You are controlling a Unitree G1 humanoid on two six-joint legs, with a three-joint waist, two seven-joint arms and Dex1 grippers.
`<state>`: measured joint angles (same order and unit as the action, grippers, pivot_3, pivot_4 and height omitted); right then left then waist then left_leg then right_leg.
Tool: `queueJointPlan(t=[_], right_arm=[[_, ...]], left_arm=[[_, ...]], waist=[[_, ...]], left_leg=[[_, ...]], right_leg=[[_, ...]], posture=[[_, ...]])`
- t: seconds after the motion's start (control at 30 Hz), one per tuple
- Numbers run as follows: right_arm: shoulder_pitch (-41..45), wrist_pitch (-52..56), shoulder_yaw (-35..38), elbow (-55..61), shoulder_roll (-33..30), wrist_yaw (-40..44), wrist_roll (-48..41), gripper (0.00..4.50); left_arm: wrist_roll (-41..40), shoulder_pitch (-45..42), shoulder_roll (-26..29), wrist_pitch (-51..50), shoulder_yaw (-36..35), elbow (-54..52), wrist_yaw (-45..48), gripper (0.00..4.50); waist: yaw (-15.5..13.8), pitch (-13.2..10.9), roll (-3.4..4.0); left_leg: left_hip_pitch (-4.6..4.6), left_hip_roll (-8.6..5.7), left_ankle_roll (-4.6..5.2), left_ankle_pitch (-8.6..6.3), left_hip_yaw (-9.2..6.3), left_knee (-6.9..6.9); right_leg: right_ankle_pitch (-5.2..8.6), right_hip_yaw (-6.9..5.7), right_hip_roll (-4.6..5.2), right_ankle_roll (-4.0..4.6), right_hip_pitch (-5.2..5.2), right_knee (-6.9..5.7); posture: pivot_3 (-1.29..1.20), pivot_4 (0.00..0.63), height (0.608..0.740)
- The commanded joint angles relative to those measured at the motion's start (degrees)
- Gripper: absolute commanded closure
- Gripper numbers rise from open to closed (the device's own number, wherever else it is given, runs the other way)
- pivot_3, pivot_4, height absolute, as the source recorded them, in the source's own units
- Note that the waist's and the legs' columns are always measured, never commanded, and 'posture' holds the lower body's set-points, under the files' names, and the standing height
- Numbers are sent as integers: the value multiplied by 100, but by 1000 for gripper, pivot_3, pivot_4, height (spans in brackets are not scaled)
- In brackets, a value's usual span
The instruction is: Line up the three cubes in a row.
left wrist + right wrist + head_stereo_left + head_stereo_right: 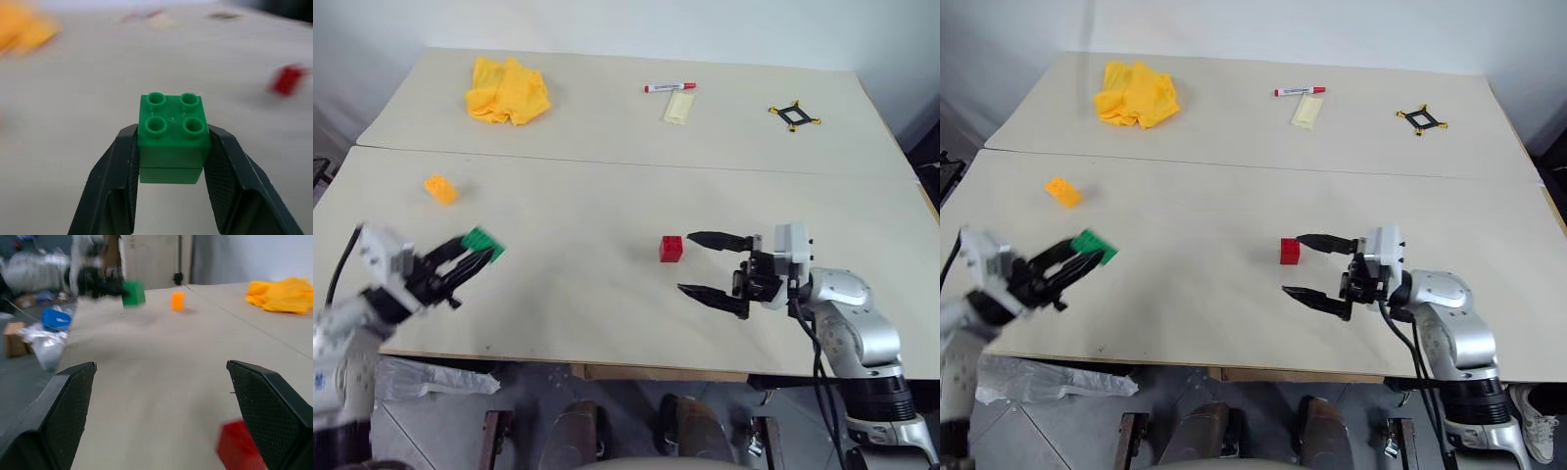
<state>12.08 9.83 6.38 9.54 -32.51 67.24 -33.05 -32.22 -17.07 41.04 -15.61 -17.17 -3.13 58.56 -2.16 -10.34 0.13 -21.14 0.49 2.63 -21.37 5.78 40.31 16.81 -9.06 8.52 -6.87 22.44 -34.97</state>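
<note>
Three studded plastic cubes we record: green cube (172, 139), studs up, pinched between the left gripper (475, 257)'s jaws above the tabletop (607, 196)'s near left; red cube (672, 249) mid-tabletop, just beside the right gripper (707, 264)'s spread jaws; orange-yellow cube (440, 189), oblong, lying diagonally, far left

My two head eyes look forward and down from above the near edge of the surface (607, 186), taking in nearly the same wide spread, the right one's picture slightly offset. My left wrist camera sits close behind my left pincer (171, 161), facing level across the surface. My right wrist camera looks low along my right pincer (161, 416) toward my left arm's side, sharing the yellow cloth (281, 293).
</note>
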Motion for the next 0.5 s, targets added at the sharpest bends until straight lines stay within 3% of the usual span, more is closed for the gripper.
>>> queueJointPlan(t=[0.03,0.17,0.27,0.5], right_arm=[[-186,-231,270,216,-137,-65,17,0],[-403,-206,422,552,-111,-356,-76,0],[-888,-238,692,873,-173,-542,-60,0],[-1458,-314,976,1145,-120,-826,-27,0]], left_arm=[[326,-967,-113,352,948,879,1045,3019],[1170,-2112,-451,1687,1895,2642,2195,3019],[1820,-3052,-948,2693,2420,4395,2632,3019],[2368,-3994,-1477,3866,2396,6400,2460,3019]], waist=[[72,3,5],[250,3,6],[214,1,3],[218,-9,-14]], left_leg=[[2,-4,0,0,7,-2],[4,-24,-2,-1,41,-36],[-7,-19,-13,4,56,-34],[-8,-27,-4,3,67,-25]], right_leg=[[-1,3,0,-3,1,0],[1,-10,-11,-5,25,8],[13,-25,-19,-6,27,6],[8,-15,-4,-15,24,4]], posture=[[0,150,740],[0,150,740],[0,150,740],[0,150,740]])
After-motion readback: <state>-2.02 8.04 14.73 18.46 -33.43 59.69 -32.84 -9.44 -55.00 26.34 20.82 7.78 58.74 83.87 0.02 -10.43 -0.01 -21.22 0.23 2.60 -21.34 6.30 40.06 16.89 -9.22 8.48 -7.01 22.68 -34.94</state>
